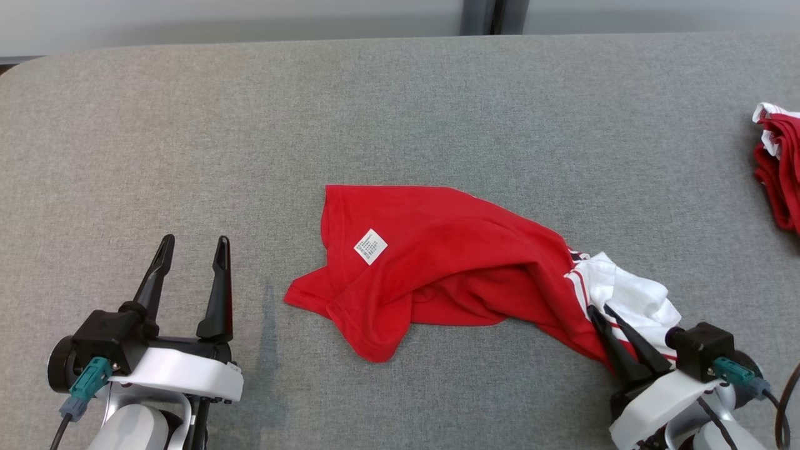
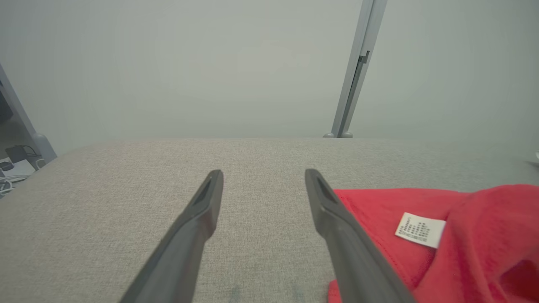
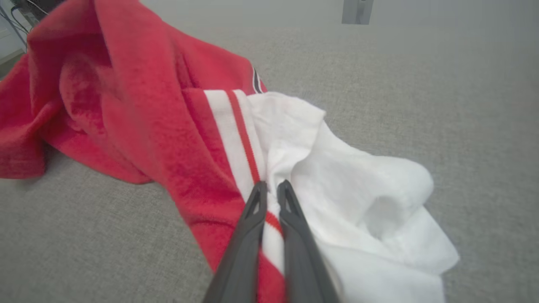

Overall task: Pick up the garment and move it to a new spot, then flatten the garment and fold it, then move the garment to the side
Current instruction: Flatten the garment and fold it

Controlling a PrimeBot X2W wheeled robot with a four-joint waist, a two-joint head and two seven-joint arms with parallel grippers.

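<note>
Left of the garment (image 1: 437, 250), the left hand (image 1: 195, 240) hangs wide open, holding nothing. The garment lies crumpled mid-desk (image 1: 400, 94), red, with a white label (image 1: 370, 246) showing and a white, striped end. At that right end the right hand (image 1: 600, 309) is clenched on the striped hem. It seems a thin pinch, so a pull may slip free or drag the folds along.

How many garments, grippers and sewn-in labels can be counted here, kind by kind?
Garments: 2, the red-and-white garment in the middle and a second red-and-white heap at the head view's right edge.
Grippers: 2, the left gripper and the right gripper.
Labels: 1, the white label on the middle garment.
Total: 5.
</note>
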